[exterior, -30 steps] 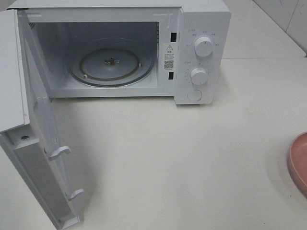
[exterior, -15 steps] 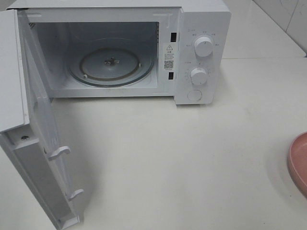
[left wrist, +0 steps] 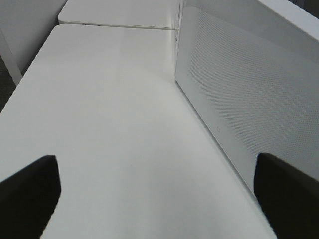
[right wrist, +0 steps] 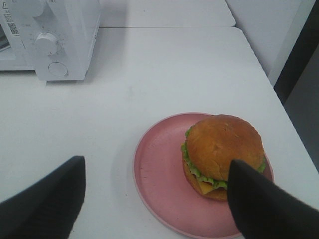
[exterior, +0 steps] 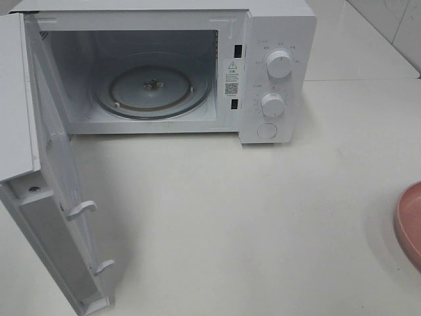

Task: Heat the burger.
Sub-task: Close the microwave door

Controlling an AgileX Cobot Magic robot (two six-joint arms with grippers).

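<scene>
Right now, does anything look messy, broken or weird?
Nothing stands out. The microwave door is wide open and its glass tray is bare. The burger sits whole on the pink plate, toward one side of it. No spills show on the table.

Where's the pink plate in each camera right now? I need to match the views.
Exterior high: only the pink plate's left edge shows, cut off at the right border, mid-low.
Left wrist: not in it.
Right wrist: whole plate low and centre-right, burger on its right part.
Shared landmark: the microwave's round button.
</scene>
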